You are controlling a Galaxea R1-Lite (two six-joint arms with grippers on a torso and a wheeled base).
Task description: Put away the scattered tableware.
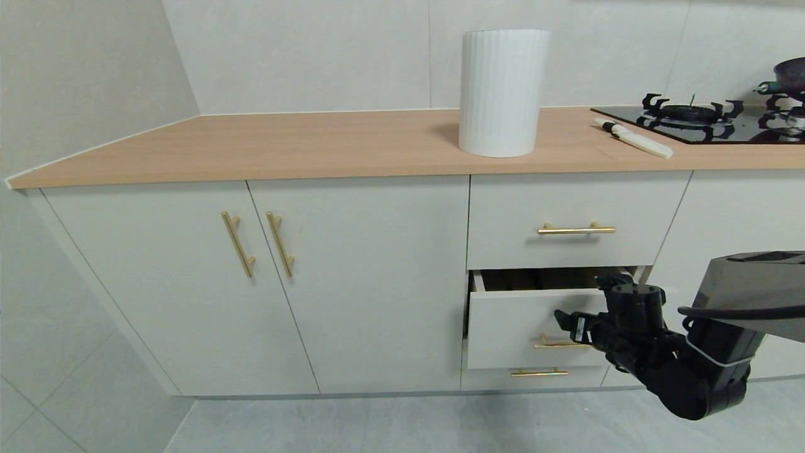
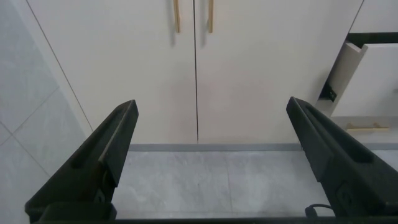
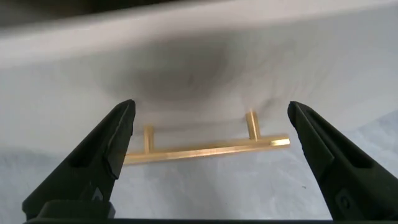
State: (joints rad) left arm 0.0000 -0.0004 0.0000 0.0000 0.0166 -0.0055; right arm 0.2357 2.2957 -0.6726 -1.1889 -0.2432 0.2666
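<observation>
At the far left the wood countertop (image 1: pixel 283 145) starts at the wall corner, its front edge running straight across to the right. A broad stretch of wood lies between that corner and the ribbed white canister (image 1: pixel 501 91). The canister stands upright, set back from the front edge.

Below, two cabinet doors (image 1: pixel 270 283) are shut, their gold bar handles (image 1: pixel 259 244) side by side at the centre seam. The left gripper (image 2: pixel 211 112) hangs low before these doors with its jaws spread wide and nothing between them. Grey floor tile (image 2: pixel 205 180) lies under it.

Right of the doors, the top drawer (image 1: pixel 576 214) is shut. The middle drawer (image 1: pixel 516 321) is pulled partway out, with a dark gap along its upper edge. The right gripper (image 3: pixel 210 109) faces this drawer front, jaws wide. The drawer's gold handle (image 3: pixel 205 149) runs across between the fingers, which are apart from it on both sides.

The white knife (image 1: pixel 632 137) lies diagonally on the countertop, just beside the front left corner of the gas hob (image 1: pixel 692 119) and near the counter's front edge. A dark pot (image 1: pixel 791 74) sits at the far right.
</observation>
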